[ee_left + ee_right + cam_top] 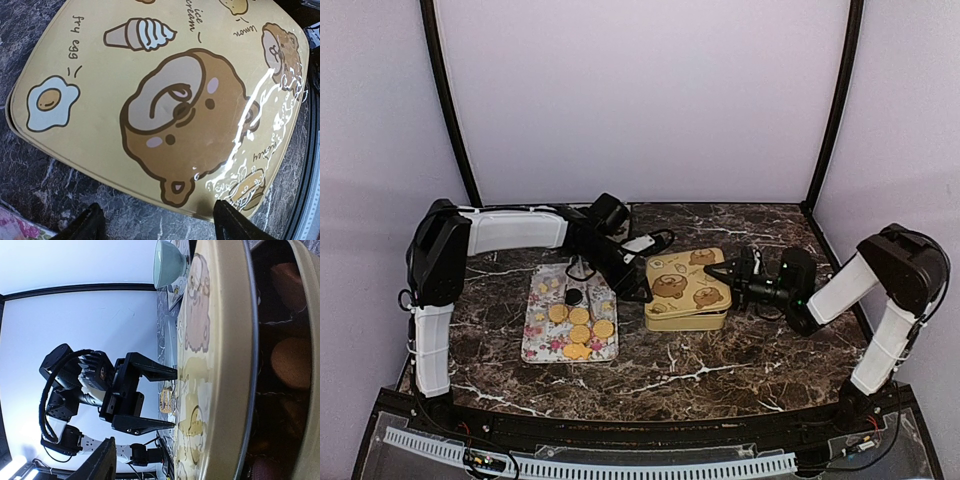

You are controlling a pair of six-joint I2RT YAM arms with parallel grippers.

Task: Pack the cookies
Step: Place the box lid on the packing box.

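Note:
The cookies, mostly golden rounds with one dark one, lie on a floral tray. A yellow tin with bear drawings stands to its right. My left gripper is open at the tin's left edge, and in its wrist view the lid fills the frame. My right gripper is at the tin's right edge and looks open. One of its fingers stands well off the lid's rim. The lid is ajar on that side, and brown cookies show inside.
A pale green bowl stands beyond the tin, seen in the right wrist view. The floral tray's corner lies just left of my left fingers. Pale walls and black posts enclose the marble table.

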